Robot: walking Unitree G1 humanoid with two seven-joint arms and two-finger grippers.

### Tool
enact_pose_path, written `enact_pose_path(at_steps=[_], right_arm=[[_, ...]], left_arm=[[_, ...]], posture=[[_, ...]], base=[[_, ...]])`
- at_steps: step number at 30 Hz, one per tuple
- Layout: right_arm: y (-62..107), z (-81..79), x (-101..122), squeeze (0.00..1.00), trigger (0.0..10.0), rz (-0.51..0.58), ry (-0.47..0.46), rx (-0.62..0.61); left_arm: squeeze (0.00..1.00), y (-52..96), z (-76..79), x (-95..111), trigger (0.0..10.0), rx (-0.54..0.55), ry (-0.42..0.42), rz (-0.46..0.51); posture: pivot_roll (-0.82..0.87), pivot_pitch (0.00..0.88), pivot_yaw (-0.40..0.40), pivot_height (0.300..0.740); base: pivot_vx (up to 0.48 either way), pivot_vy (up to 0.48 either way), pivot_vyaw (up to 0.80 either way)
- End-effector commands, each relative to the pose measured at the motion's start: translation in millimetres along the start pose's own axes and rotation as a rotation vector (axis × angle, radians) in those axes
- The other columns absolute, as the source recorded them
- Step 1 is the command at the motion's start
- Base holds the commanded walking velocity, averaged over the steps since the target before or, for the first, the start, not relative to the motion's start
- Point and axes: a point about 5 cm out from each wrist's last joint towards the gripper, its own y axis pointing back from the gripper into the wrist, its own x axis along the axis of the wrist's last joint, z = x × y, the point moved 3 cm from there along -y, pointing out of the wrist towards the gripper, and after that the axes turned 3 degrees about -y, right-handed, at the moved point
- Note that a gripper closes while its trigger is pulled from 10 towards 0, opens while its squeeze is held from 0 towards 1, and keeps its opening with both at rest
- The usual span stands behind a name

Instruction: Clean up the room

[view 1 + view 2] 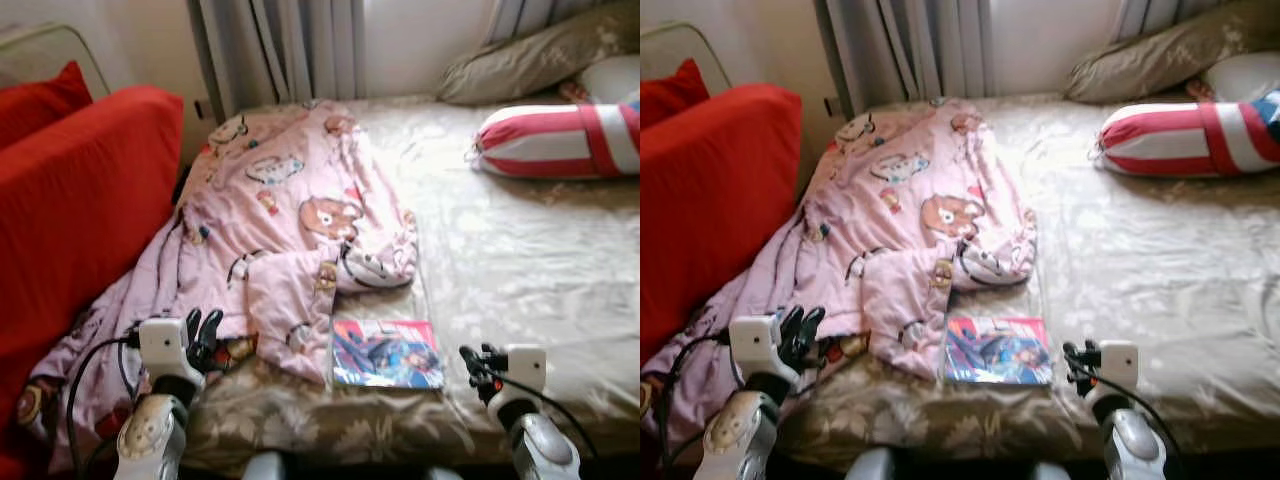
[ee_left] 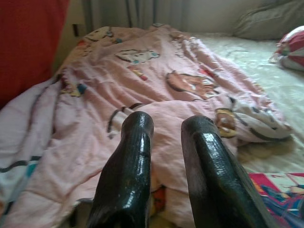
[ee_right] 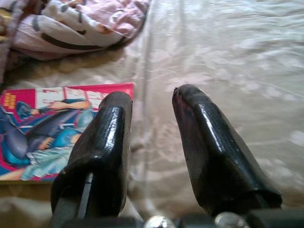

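Pink cartoon-print blanket (image 1: 280, 220) crumpled along the bed's (image 1: 500, 270) left edge, its end hanging off the front left corner. Comic book (image 1: 387, 354) flat, face up, near the front edge, just right of the blanket's fold.

This is a bedroom in a home, shown by a bed (image 1: 520, 260) spread with a beige floral-patterned sheet that takes up most of the head views. A rumpled pink blanket (image 1: 290, 220) printed with cartoon animals lies across the bed's left half, with a red-and-white striped bolster pillow (image 1: 560, 140) and a beige pillow (image 1: 540, 55) at the far right and a colourful comic book (image 1: 387, 353) near the front edge. Pale curtains (image 1: 290, 45) hang behind the bed, and a red cushioned seat (image 1: 70, 210) stands just beside it on the left.
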Motion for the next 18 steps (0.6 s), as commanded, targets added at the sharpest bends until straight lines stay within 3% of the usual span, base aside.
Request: enact_pose_path(at_steps=[1, 6, 7, 8, 15, 18], right_arm=[[-0.4, -0.4, -0.8, 0.00, 10.0, -0.012, 0.007, 0.007], [-0.4, -1.8, 2.5, 0.00, 10.0, 0.010, 0.011, 0.029], [-13.7, -29.9, 9.4, 0.00, 10.0, 0.038, 0.023, 0.056], [-17.2, -38.2, 11.1, 0.00, 10.0, 0.042, 0.026, 0.063], [-31.3, -63.9, 17.5, 0.00, 10.0, 0.012, 0.037, 0.117], [-33.7, -67.2, 20.1, 0.00, 10.0, 0.015, 0.034, 0.118]], left_arm=[[0.00, -3.4, -0.2, 3.3, 10.0, -0.001, -0.003, 0.007], [0.00, -0.1, -3.1, 5.0, 10.0, 0.016, -0.003, 0.017], [0.00, 0.8, -2.8, 5.5, 10.0, 0.016, -0.004, 0.018], [0.00, 1.4, -2.6, 5.8, 10.0, 0.016, -0.004, 0.019], [0.00, 0.7, -2.8, 10.9, 10.0, 0.033, -0.001, 0.037], [0.00, 0.8, -2.8, 11.0, 10.0, 0.032, -0.002, 0.037]], posture=[[0.03, 0.000, 0.043, 0.601], [0.05, 0.000, 0.023, 0.596], [0.06, 0.000, 0.019, 0.596], [0.06, 0.000, 0.016, 0.596], [0.09, 0.000, -0.005, 0.596], [0.08, 0.000, -0.004, 0.581]], base=[[0.000, 0.000, 0.00], [0.000, 0.000, 0.00], [0.000, 0.000, 0.00], [0.000, 0.000, 0.00], [0.000, 0.000, 0.00], [0.000, 0.000, 0.00]])
